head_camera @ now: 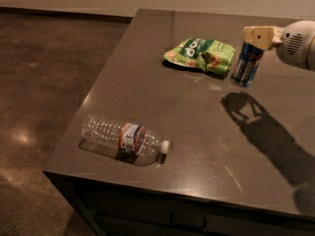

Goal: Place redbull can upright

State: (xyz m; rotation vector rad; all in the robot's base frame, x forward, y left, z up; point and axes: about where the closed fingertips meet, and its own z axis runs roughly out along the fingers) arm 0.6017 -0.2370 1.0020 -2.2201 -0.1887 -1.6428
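The redbull can (245, 66), blue and silver, is held nearly upright with a slight tilt over the far right of the table, just right of a green snack bag. My gripper (258, 37) reaches in from the right edge and is shut on the can's top end. The can's base is several cm above the tabletop; its shadow falls right in front of it. A clear plastic water bottle (125, 139) with a red-blue label lies on its side near the table's front left corner.
The green snack bag (201, 54) lies flat beside the can on its left. The dark table (162, 102) has its left edge and front edge close to the bottle, with brown floor (44, 97) beyond on the left.
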